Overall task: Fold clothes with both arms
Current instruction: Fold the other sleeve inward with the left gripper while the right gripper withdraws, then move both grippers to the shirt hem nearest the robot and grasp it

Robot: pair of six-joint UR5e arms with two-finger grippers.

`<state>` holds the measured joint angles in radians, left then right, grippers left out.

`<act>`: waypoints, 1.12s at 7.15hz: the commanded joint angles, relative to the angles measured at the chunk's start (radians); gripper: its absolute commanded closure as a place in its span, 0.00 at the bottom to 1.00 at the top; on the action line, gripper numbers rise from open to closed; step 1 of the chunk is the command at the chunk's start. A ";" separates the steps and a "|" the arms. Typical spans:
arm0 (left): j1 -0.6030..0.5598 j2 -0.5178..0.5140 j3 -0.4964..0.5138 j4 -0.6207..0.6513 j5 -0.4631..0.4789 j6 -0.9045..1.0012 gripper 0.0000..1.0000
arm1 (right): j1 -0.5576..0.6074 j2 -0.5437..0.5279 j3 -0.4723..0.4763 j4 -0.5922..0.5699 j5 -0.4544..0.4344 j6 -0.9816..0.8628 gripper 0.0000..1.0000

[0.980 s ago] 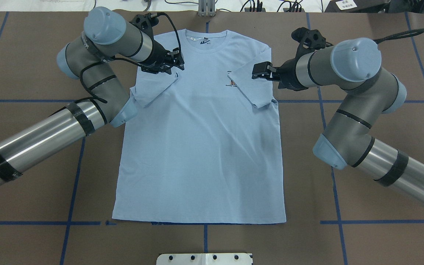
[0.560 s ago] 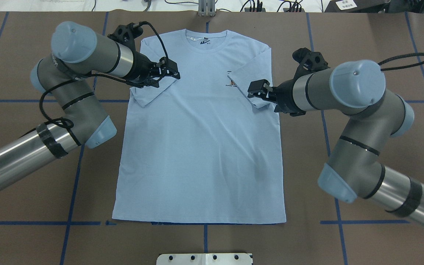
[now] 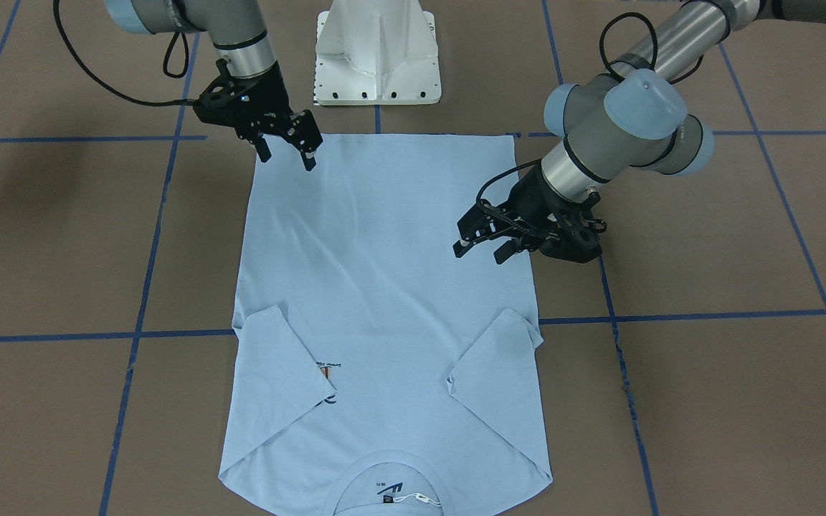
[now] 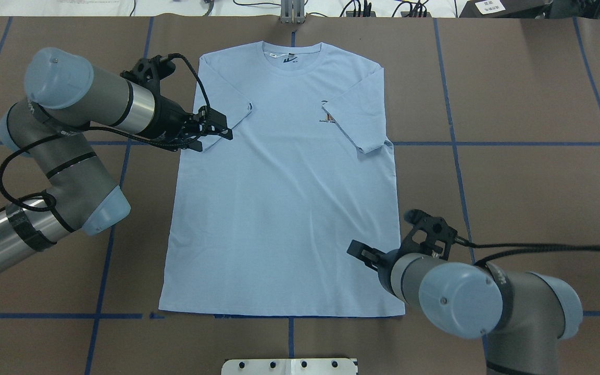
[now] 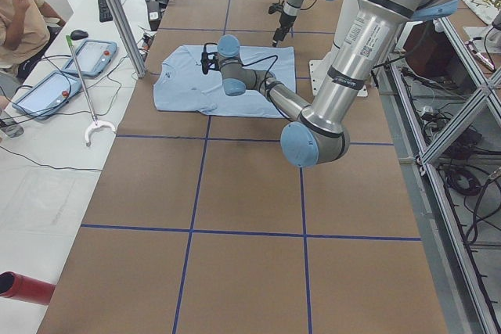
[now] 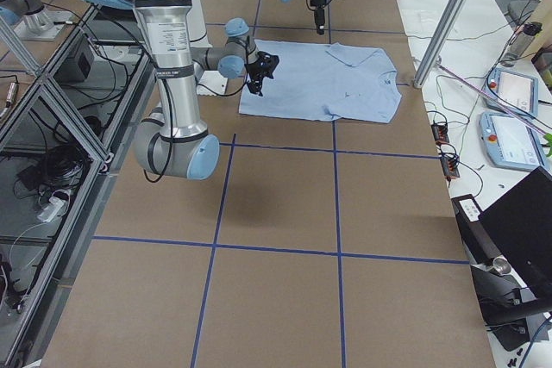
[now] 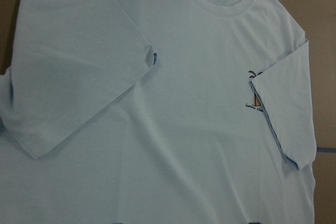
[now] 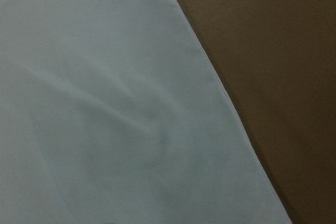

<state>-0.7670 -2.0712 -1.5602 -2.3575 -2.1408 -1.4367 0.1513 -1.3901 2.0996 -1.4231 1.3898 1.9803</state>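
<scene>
1. The light blue t-shirt [image 4: 284, 208] lies flat and front up on the brown desk [image 4: 529, 198]. Its collar is on the side away from the robot and its hem is toward the white pedestal [image 3: 377, 50].
2. Both short sleeves are folded inward onto the chest. The left sleeve [image 4: 219, 112] lies slantwise on the robot's left side. The right sleeve [image 4: 360, 117] covers part of the orange-and-navy print [image 4: 327, 117] with its tip.
3. A dark neck label [image 4: 290, 59] shows inside the collar.
4. The left hand [image 4: 215, 139] hovers over the lower edge of the left sleeve, at the shirt's side. Its fingers are spread and hold nothing. Its wrist view looks down on the collar, both sleeves and the print, so it is above the cloth.
5. The right hand [image 3: 286, 161] is over the hem corner on the robot's right, fingers parted and empty. The tips do not touch the cloth. Its wrist view shows the shirt's side edge with bare desk beside it.
6. The left arm [image 4: 138, 107] reaches in across the desk's left half, and the right arm [image 4: 456, 299] bends in near the hem.
7. Blue tape lines [image 4: 539, 143] grid the desk, and the hem lies along one of them.
</scene>
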 commanded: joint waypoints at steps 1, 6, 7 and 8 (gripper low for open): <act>0.002 0.005 -0.004 0.003 -0.002 -0.004 0.12 | -0.111 -0.081 0.008 -0.007 -0.064 0.138 0.10; 0.005 0.006 -0.004 0.000 0.001 -0.019 0.12 | -0.130 -0.101 0.002 -0.007 -0.066 0.166 0.42; 0.005 0.007 -0.004 0.000 0.004 -0.019 0.12 | -0.130 -0.086 -0.003 -0.007 -0.066 0.166 0.42; 0.005 0.007 -0.004 0.000 0.007 -0.019 0.12 | -0.130 -0.083 -0.003 -0.007 -0.066 0.166 0.42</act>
<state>-0.7625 -2.0650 -1.5647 -2.3576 -2.1373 -1.4557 0.0223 -1.4804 2.0984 -1.4297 1.3238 2.1460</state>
